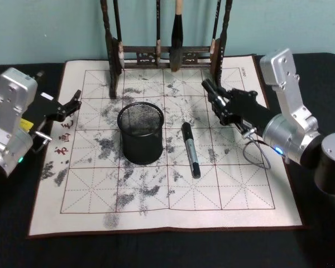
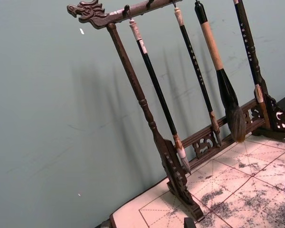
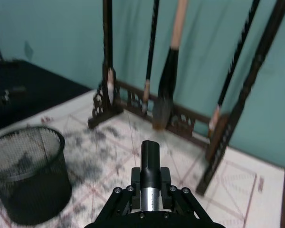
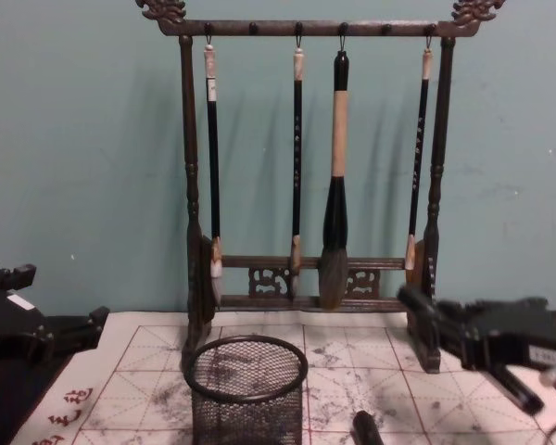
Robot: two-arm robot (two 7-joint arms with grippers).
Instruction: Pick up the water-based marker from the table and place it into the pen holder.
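Note:
A water-based marker (image 1: 191,151) with a black cap and grey barrel lies flat on the gridded white mat (image 1: 156,209), just right of the pen holder (image 1: 140,134); its cap end shows in the chest view (image 4: 366,428). The pen holder is a round black mesh cup (image 4: 247,389), standing upright (image 3: 28,175). My right gripper (image 1: 215,96) hovers above the mat's back right, behind the lying marker, shut on a second black-capped, silver-barrelled marker (image 3: 150,161) that sticks out forward (image 4: 417,311). My left gripper (image 1: 73,103) rests open at the mat's left edge, holding nothing.
A tall dark wooden rack of hanging calligraphy brushes (image 1: 167,56) stands across the back of the mat (image 4: 315,278), close behind the right gripper and the cup. A teal wall rises behind it. Dark tabletop (image 1: 156,251) surrounds the mat.

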